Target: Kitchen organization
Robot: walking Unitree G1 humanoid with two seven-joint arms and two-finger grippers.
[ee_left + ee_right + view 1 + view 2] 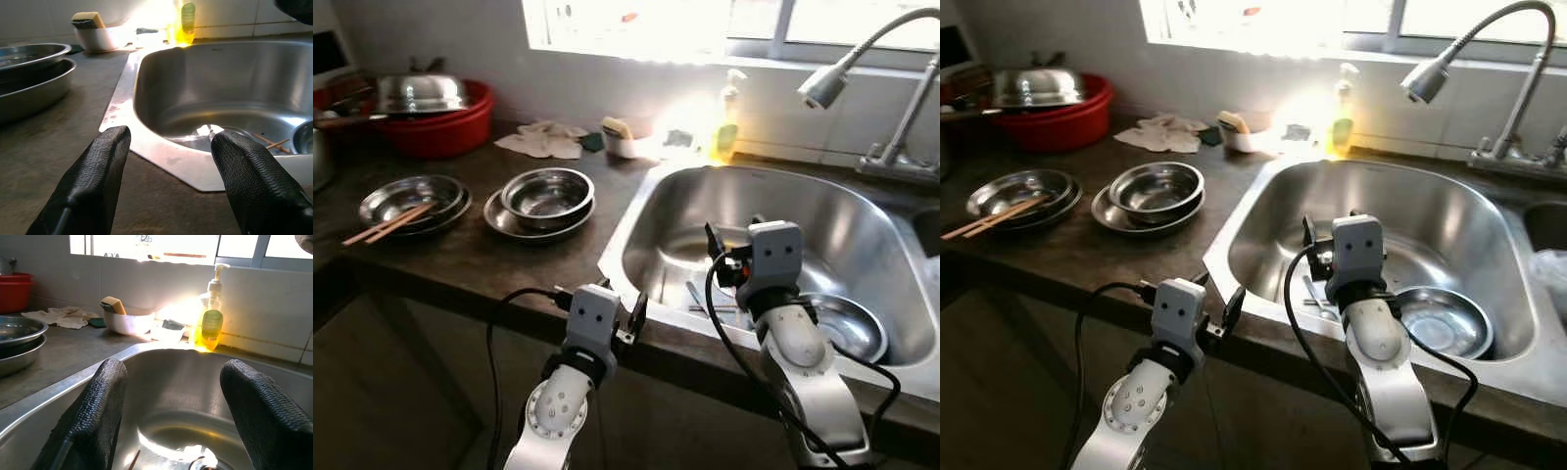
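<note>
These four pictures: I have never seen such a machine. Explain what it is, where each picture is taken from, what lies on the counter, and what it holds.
This is a humanoid robot at a kitchen counter. Two pictures come from the two eyes of its head camera, looking down at its silver arms. The other two come from cameras on its wrists, looking along each gripper's black fingers. The left gripper hovers open at the counter edge, by the sink's corner. The right gripper is open above the sink. Neither holds anything. On the counter lie stacked steel bowls, a dish with chopsticks, a red basin with a steel lid, a cloth, a sponge cup and a soap bottle. A bowl sits in the sink.
</note>
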